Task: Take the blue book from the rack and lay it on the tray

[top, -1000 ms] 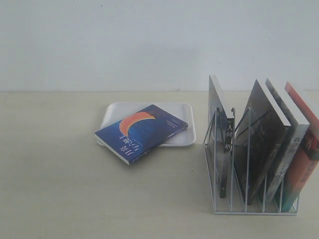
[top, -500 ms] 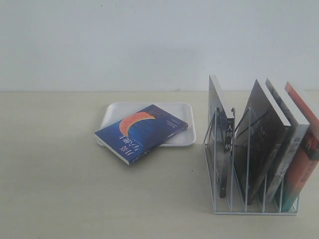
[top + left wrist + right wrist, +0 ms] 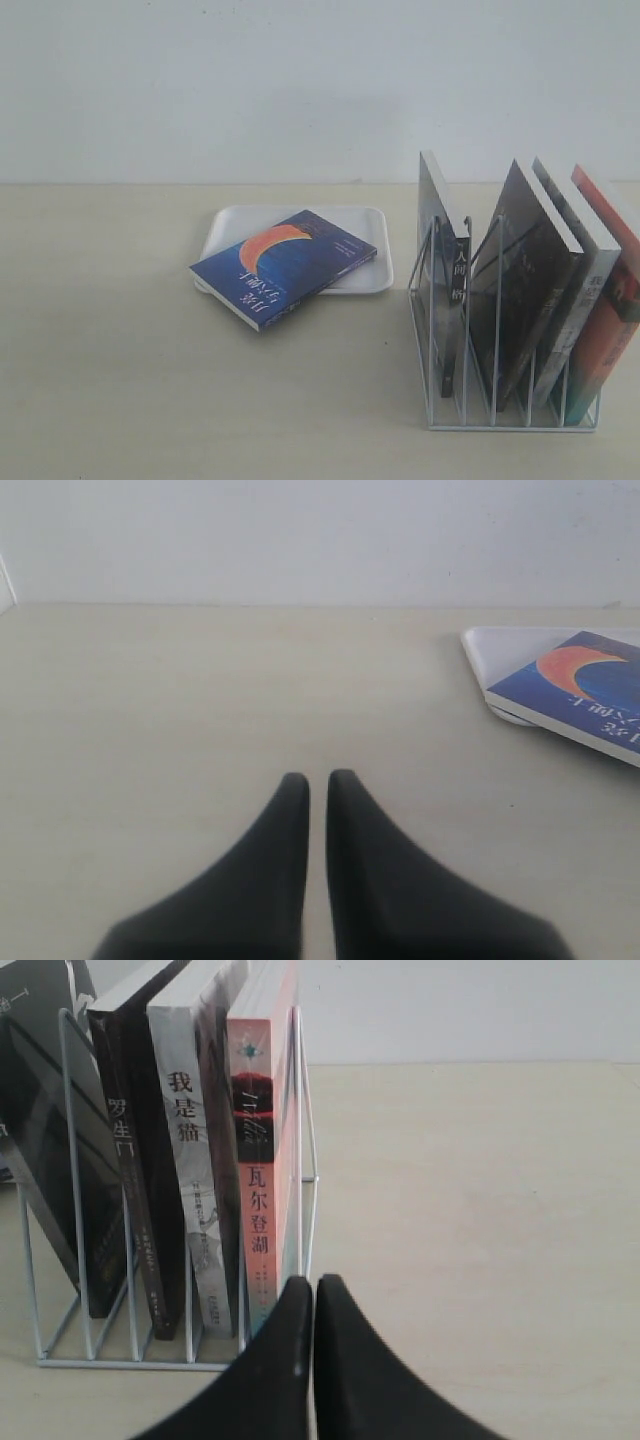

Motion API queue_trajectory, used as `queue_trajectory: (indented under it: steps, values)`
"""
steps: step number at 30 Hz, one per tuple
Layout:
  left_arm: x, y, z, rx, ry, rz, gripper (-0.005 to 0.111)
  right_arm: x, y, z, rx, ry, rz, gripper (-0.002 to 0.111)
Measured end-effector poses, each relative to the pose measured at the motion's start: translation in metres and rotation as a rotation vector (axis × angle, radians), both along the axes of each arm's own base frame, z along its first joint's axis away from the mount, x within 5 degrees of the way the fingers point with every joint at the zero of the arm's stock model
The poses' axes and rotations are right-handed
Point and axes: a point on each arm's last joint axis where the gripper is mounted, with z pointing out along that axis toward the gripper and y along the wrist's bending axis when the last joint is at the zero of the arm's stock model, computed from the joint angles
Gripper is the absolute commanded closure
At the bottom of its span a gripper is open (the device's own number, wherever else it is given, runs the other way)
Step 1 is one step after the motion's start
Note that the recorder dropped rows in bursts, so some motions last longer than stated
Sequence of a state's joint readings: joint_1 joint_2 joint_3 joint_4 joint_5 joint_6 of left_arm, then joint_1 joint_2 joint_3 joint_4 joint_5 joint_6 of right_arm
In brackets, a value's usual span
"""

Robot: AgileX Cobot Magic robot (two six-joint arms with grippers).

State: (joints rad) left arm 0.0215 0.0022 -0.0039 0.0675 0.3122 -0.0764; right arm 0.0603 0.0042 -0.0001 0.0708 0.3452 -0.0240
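The blue book (image 3: 284, 265) with its orange crescent lies flat across the white tray (image 3: 372, 275), its near corner hanging past the tray's front left edge. In the left wrist view the same blue book (image 3: 585, 690) rests on the tray (image 3: 490, 645) well off to one side of my left gripper (image 3: 317, 777), which is shut and holds nothing. The white wire rack (image 3: 500, 345) stands at the right with several books. My right gripper (image 3: 313, 1282) is shut and empty, close to the rack (image 3: 305, 1150) beside the red-orange book (image 3: 262, 1160). Neither arm shows in the exterior view.
Left in the rack are a grey-black book (image 3: 445, 260), a dark book, a pale grey book and a red-orange book (image 3: 615, 300). Bare beige tabletop (image 3: 110, 350) spreads left of and in front of the tray. A pale wall closes the back.
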Motion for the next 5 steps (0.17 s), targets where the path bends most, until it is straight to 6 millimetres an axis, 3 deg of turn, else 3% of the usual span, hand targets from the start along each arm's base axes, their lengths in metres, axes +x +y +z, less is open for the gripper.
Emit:
queue_trajectory:
  steps: [5]
  values:
    - [0.0000,0.0000,0.0000,0.000,0.000,0.000,0.101,0.0000,0.0000,0.0000,0.000,0.000,0.000,0.108]
